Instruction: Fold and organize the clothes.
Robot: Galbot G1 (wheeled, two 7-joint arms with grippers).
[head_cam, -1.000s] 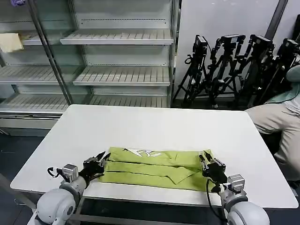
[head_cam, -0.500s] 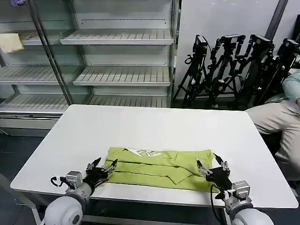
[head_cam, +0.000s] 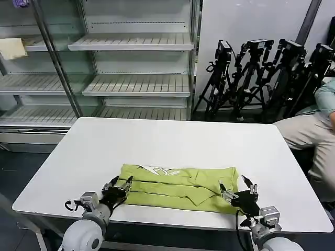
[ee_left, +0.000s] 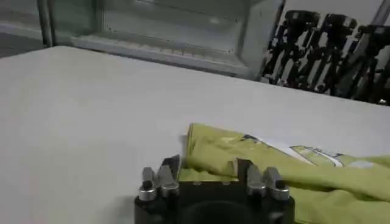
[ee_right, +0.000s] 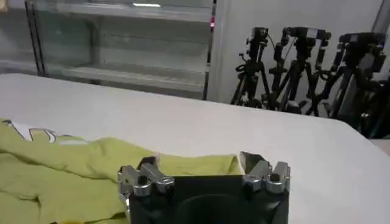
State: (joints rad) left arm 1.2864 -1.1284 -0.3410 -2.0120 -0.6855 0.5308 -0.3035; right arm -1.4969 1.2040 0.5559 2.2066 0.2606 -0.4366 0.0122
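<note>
- Head view: the folded green T-shirt (head_cam: 178, 185) lay on the white table (head_cam: 172, 141), between the left hand (head_cam: 118, 187) and the right hand (head_cam: 238, 191); both hands had fingers apart, gripping nothing.
- Left wrist view: the shirt's end sat just ahead of the spread fingers (ee_left: 159, 181).
- Right wrist view: the shirt's other end lay ahead of the spread fingers (ee_right: 143, 176).

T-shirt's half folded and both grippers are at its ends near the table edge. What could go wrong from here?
The lime-green T-shirt lies close to the table's near edge, so a pull toward the robot may drag it off. The left gripper and right gripper are open at opposite ends; uneven grasps could skew the fold. The stacked layers look loose, so a pinch may catch only the top one.
</note>
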